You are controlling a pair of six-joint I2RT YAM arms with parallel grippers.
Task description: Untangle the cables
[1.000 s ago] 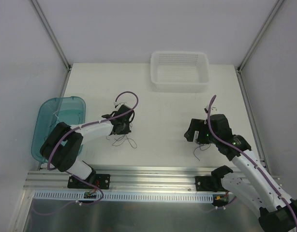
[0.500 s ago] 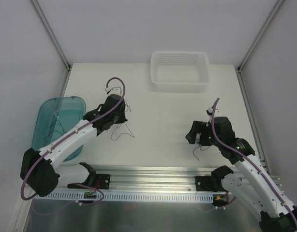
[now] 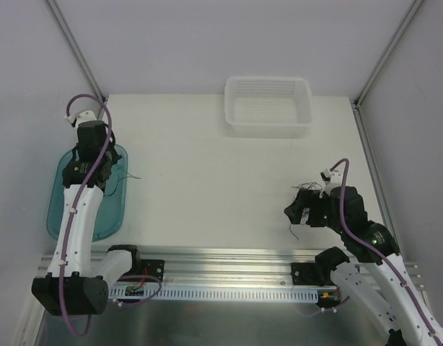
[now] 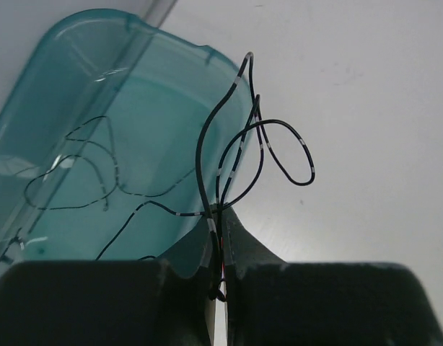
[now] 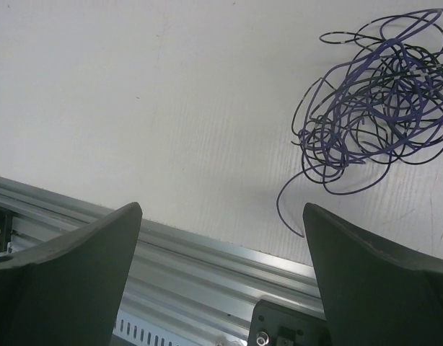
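Observation:
My left gripper [image 4: 221, 220] is shut on a thin black cable [image 4: 261, 144] with pale bands. The cable loops up from the fingertips, over the right rim of the teal bin [image 4: 77, 86]. Another loose black strand [image 4: 84, 173] lies inside the bin. In the top view the left gripper [image 3: 100, 171] hangs over the bin [image 3: 63, 216] at the table's left. My right gripper [image 5: 221, 238] is open and holds nothing. A knotted clump of purple and black cables [image 5: 380, 101] lies on the table just ahead and to the right of it, with one purple tail [image 3: 291, 232] trailing toward the near edge.
A white mesh basket [image 3: 268, 108] stands at the back of the table. The aluminium rail [image 3: 229, 263] runs along the near edge, right under the right gripper's view. Frame posts rise at both back corners.
My left arm has swung from the table's middle out to the left, over the teal bin, carrying the black strand. The right arm has barely moved and stays open.

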